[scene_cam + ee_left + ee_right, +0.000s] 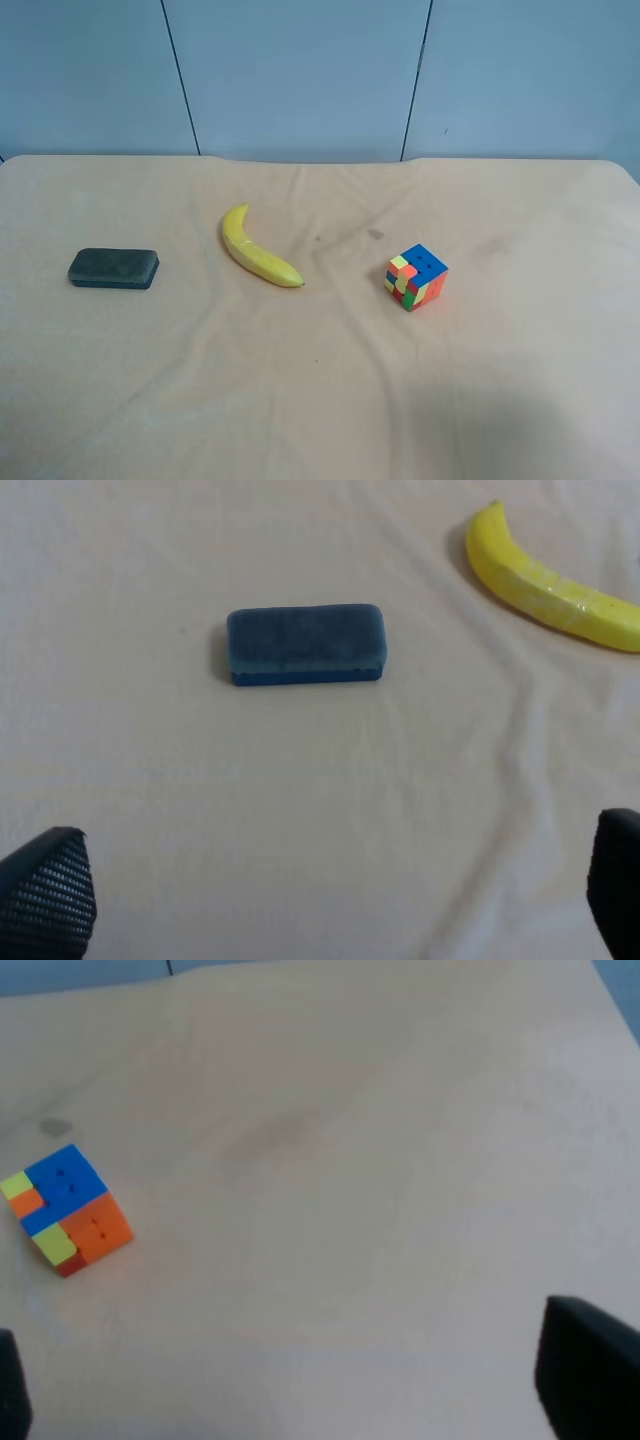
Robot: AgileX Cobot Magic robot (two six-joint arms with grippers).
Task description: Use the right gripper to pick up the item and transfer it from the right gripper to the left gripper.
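Note:
The puzzle cube (416, 277) sits on the tan cloth, right of centre, blue face up. In the right wrist view the cube (68, 1209) lies well away from my right gripper (292, 1385). That gripper's two dark fingertips (585, 1370) show only at the frame's corners, far apart, with nothing between them. My left gripper (330, 885) is also open and empty, with one textured fingertip (45, 892) showing; it hovers over the cloth near the dark block. Neither arm shows in the exterior high view.
A yellow banana (254, 249) lies left of the cube and also shows in the left wrist view (545, 582). A dark grey-green block (113, 268) lies at the exterior high view's left, and in the left wrist view (305, 643). The cloth (320, 400) is wrinkled. A blue wall stands behind.

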